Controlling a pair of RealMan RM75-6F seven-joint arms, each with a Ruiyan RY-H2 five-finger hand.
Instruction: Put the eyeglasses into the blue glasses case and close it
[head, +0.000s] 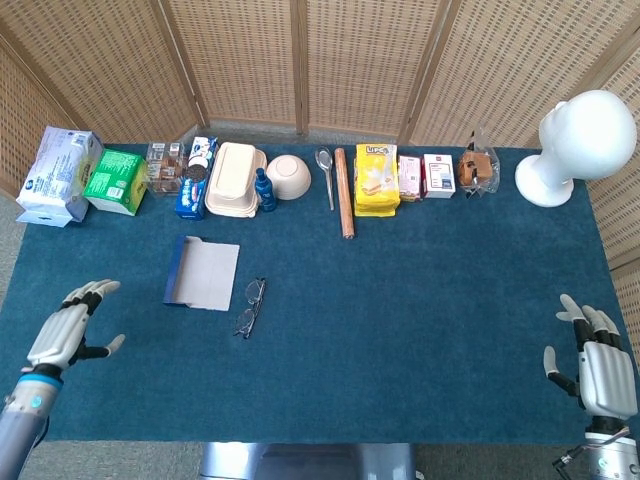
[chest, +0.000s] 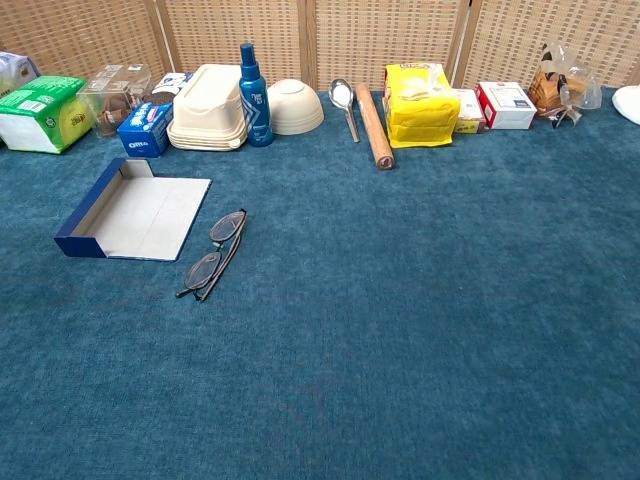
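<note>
Eyeglasses (head: 250, 307) lie folded on the worktop (head: 400, 320) just right of the open blue glasses case (head: 201, 273), left hand (head: 68, 330) and right hand (head: 595, 365) both empty, fingers (head: 85, 296) spread (thin frames could slip a clumsy pinch).

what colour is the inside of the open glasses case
The open glasses case is pale grey-white inside, with dark blue outer walls; the chest view shows it best.

Overhead head view; lower, nearer chest view
</note>
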